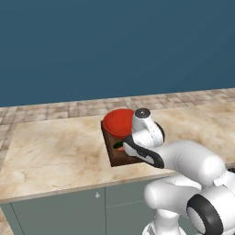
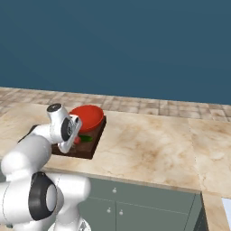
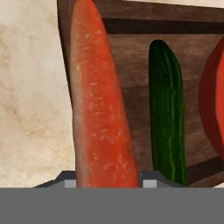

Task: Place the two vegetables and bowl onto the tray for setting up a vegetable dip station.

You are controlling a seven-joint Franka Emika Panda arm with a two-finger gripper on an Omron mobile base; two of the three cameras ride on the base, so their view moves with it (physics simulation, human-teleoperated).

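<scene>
Tray [image 1: 120,156] sits on the marble counter [image 1: 59,151] near its front edge, long axis running away from the robot. Bowl [image 1: 118,122] rests at the tray's far end, tilted, rim overhanging the tray's back edge; in the right base view the bowl [image 2: 88,116] leans toward the arm's side. Cucumber [image 3: 166,118] lies flat on the tray floor [image 3: 131,61], crosswise, just beside the bowl's red edge [image 3: 214,105] at the right of the hand view. A dark green bit [image 2: 86,138] in the right base view is the cucumber, mostly hidden behind the wrist.

Carrot [image 3: 98,105] runs up the hand view from between the fingertips, thick end at the bottom, tip pointing at the tray's rim. It overlaps the tray's left rim and the counter; can't tell whether it touches the wood or hangs above it. In the left base view just a sliver of the carrot [image 1: 120,148] shows by the hand.

Gripper [image 3: 107,181] is over the tray's near half. Fingers [image 3: 65,180] show as small grey tips on either side of the carrot's thick end, pressed against it, clamped on the carrot. From the base views the hand blocks the fingers and most of the tray's near part. Green-grey cabinet doors [image 1: 59,211] below the counter; blue wall [image 1: 114,46] behind.
</scene>
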